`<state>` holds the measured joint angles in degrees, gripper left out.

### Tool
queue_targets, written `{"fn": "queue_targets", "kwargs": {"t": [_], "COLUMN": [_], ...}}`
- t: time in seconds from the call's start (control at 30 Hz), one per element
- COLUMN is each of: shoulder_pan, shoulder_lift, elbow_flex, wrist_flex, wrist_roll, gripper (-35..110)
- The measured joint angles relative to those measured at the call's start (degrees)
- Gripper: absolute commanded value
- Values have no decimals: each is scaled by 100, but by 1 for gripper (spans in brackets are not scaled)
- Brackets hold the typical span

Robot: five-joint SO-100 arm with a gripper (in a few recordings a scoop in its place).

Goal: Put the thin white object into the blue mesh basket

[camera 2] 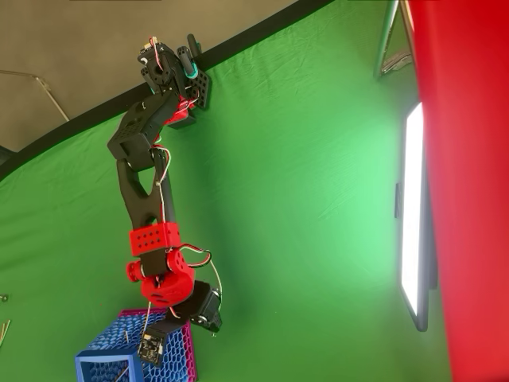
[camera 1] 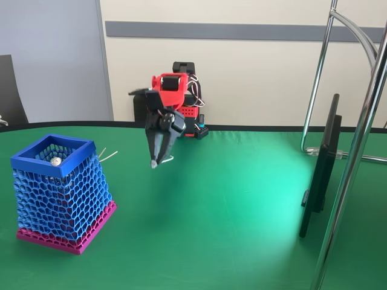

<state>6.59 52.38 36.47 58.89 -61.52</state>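
Fixed view: gripper (camera 1: 155, 162) pointing down, fingers together on the thin white object (camera 1: 165, 159) jutting sideways at the tips; blue mesh basket (camera 1: 58, 190) well off to its left. Overhead view: gripper (camera 2: 208, 320) just beside basket (camera 2: 176, 348). Probably light, springy, slippery; best pinched mid-shaft.

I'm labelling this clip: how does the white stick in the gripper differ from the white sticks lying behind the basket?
The thin white object hangs off the cloth, pinched at the gripper tips; the plain white sticks lie on the green table.
It sits mid-table in the fixed view; they lie beside the blue mesh basket.
Both are thin and white.
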Motion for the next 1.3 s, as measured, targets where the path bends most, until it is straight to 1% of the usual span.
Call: {"fn": "queue_targets", "kwargs": {"t": [0.07, 0.27, 0.53, 0.8, 1.0, 1.13, 1.3], "shoulder_pan": [0, 158, 554, 896, 1134, 1195, 1292], "shoulder_lift": [0, -79, -431, -1160, -1292, -1292, -1485], "elbow_flex": [-325, -1257, -2751, -3999, -4087, -3920, -3920], "wrist_flex": [0, 9, 62, -18, -1125, -2127, -2522], "wrist_roll": [167, 246, -193, -1028, -1767, -2224, -2452], "gripper": [1, 1, 1, 1, 1, 1, 1]}}
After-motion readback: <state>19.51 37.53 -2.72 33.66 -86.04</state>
